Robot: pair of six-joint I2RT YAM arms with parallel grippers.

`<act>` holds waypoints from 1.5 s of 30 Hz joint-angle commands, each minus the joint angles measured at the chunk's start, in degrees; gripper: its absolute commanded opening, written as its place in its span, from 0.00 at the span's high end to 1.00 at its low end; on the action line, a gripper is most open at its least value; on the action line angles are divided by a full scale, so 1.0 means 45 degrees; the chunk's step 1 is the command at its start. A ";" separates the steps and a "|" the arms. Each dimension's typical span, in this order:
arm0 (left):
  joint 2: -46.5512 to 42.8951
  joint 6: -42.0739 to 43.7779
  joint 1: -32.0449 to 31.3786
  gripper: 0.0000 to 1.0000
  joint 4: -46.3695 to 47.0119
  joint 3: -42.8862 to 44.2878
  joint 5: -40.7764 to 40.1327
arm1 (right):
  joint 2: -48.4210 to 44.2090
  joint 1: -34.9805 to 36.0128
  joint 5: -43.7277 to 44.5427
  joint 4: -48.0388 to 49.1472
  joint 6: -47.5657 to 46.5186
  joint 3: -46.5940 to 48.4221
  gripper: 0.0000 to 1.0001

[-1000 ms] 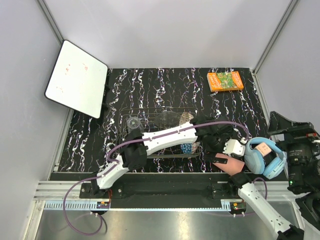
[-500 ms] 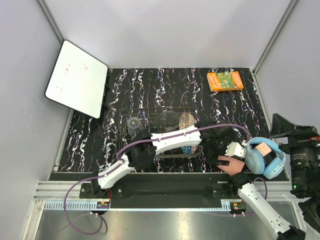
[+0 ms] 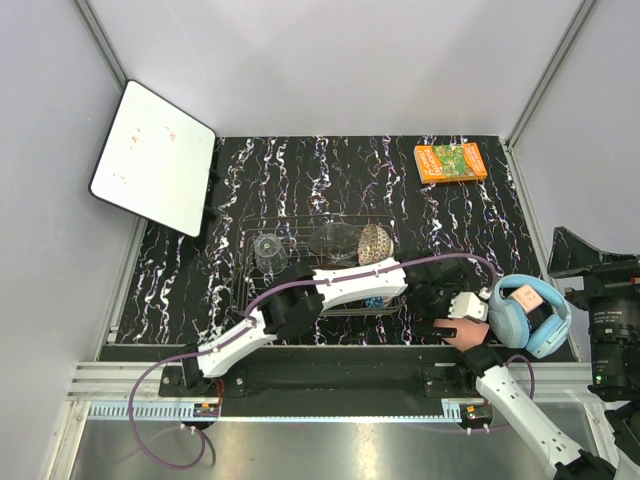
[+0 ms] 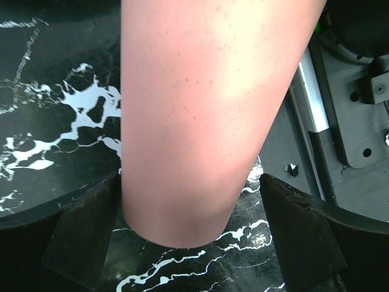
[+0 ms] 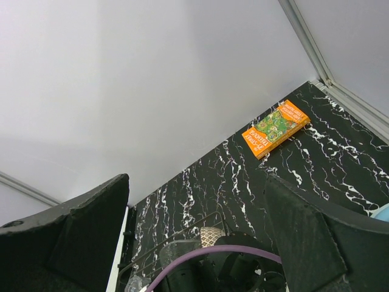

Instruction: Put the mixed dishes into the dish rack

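Note:
The salmon-pink cup [image 3: 468, 333] lies on the black marbled table near the front edge, right of the dish rack [image 3: 250, 232]. My left gripper [image 3: 440, 318] is open with its jaws on either side of the cup [image 4: 200, 121]; in the left wrist view [image 4: 189, 179] the cup touches the left finger [image 4: 79, 237], and a gap shows at the right finger. The rack holds the clear glass cup [image 3: 268, 248], the clear glass bowl [image 3: 335, 240], the beige-brown patterned bowl [image 3: 375, 242] and the blue patterned bowl [image 3: 375, 300], partly under my arm. The red dish is hidden. My right gripper [image 5: 194, 182] is open, empty and raised.
Blue headphones [image 3: 530, 315] lie just right of the cup. An orange book [image 3: 450, 162] lies at the back right. A white board [image 3: 155, 158] leans at the back left. The right arm's black wrist [image 3: 600, 320] hangs at the right edge.
My left arm has swung toward the near edge, uncovering the beige-brown bowl, and its gripper has closed in on the pink cup. The right wrist has drifted slightly.

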 commanded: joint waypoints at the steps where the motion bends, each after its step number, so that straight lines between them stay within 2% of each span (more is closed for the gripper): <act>1: 0.0023 -0.0150 -0.0076 0.01 0.0687 -0.0211 0.0093 | 0.0241 0.0085 0.0265 -0.0218 -0.0189 0.0359 0.00; 4: 0.0003 -0.0247 -0.0017 0.01 0.0746 -0.0308 -0.0006 | 0.0261 0.0105 0.0265 -0.0316 -0.0149 0.0360 0.00; 11: -0.0601 -0.0734 0.0275 0.24 0.0960 -0.0738 0.0014 | 0.0300 0.0105 0.0051 -0.0414 0.0046 0.0126 0.00; 15: -0.0836 -0.0989 0.0490 0.44 0.1039 -0.0680 -0.0005 | 0.0241 0.0105 -0.0008 -0.0512 0.0163 -0.0050 0.00; 19: -0.1109 -0.1146 0.0608 0.48 0.1039 -0.0738 0.0053 | 0.0280 0.0124 -0.0105 -0.0590 0.0221 -0.0148 0.00; 21: -0.1460 -0.1127 0.0666 0.51 0.0845 -0.0835 -0.0063 | 0.0338 0.0105 -0.0106 -0.0610 0.0221 -0.0187 0.00; 22: -0.1636 -0.1126 0.0686 0.57 0.0766 -0.0894 -0.0064 | 0.0416 0.0085 -0.0106 -0.0590 0.0241 -0.0206 0.00; 25: -0.2553 -0.1282 0.0900 0.65 0.0240 -0.1069 -0.0045 | 0.0631 0.0105 -0.0281 -0.0570 0.0202 -0.0382 0.00; 31: -0.5013 -0.1595 0.1096 0.77 -0.0972 -0.1850 -0.0493 | 0.1275 0.0105 -0.0926 -0.0376 0.0319 -0.0695 0.00; 35: -0.6457 -0.1849 0.1116 0.78 -0.1539 -0.2260 -0.0825 | 0.1588 0.0105 -0.0966 -0.0199 0.0124 0.0063 0.00; 40: -0.7357 -0.2064 0.1135 0.78 -0.1890 -0.2125 -0.1274 | 0.1686 0.0105 -0.1257 -0.0200 0.0104 0.1080 0.00; 45: -0.8393 -0.1888 0.1407 0.81 -0.2066 -0.2768 -0.1899 | 0.1960 0.0105 -0.2974 -0.0219 0.0299 0.1200 0.00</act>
